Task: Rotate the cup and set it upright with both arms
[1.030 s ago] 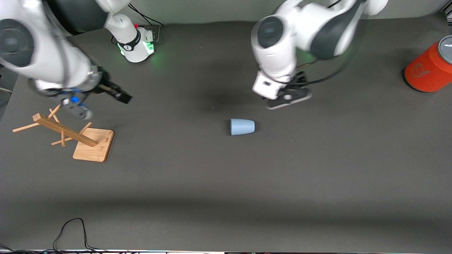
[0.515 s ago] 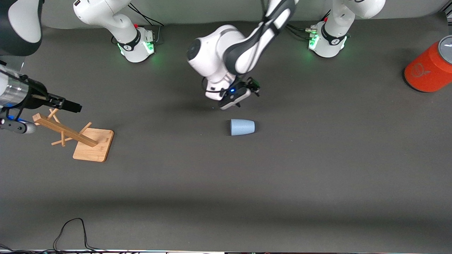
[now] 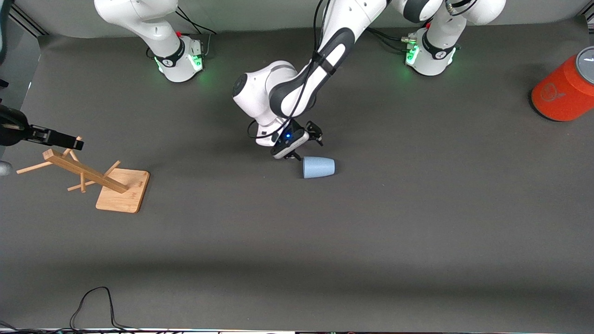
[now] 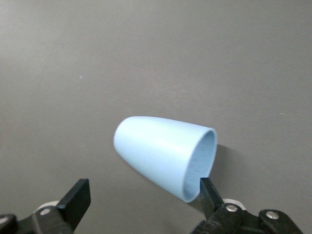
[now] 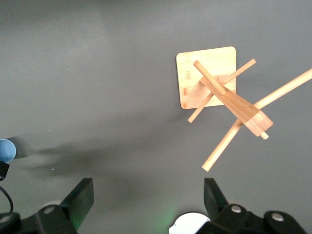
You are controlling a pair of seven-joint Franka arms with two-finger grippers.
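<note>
Left gripper [image 3: 306, 147], fingers apart, hovers just beside the toppled cup [image 3: 319, 167]; it should straddle the cup's middle squarely before closing. Right gripper [image 5: 146, 202], also spread, waits above the wooden rack [image 3: 88, 175].

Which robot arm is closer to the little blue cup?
The left. Its end effector, open, sits right beside the cup lying on its side. The right end effector, also open, is over the wooden rack, toward the right arm's end of the table.

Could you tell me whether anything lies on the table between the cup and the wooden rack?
Nothing: in the front view, only bare dark table lies between the cup and the wooden rack.
</note>
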